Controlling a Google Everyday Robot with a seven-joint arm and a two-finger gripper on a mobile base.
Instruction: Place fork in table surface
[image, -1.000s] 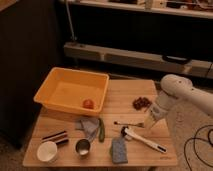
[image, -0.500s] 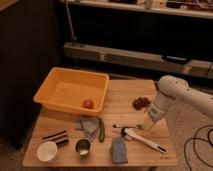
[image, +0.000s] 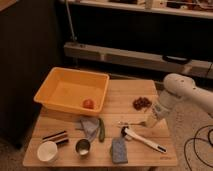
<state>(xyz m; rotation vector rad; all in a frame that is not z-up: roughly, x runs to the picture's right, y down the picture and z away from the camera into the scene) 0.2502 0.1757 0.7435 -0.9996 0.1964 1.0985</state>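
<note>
Placing step: gripper (image: 149, 121), grip state indiscernible, low at table surface (image: 130, 90) 4 o'clock beside fork (image: 131, 123); next, retreat.

1. Honestly, nothing readable anywhere: no text, labels, brand marks, numbers or signs that I can make out.
2. The tabletop (image: 125, 95) is plain light wood planks with no print on it.
3. The yellow bin (image: 72, 91) shows no logo or sticker on its walls or rim.
4. The white arm (image: 187, 92) is bare, and its tool (image: 150, 121), sitting low over the right side of the tabletop just beside the fork (image: 131, 123), carries no marking I can read.
5. The white-handled tool (image: 144, 140), the white cup (image: 47, 151) and the metal cup (image: 82, 147) are blank as well.
</note>
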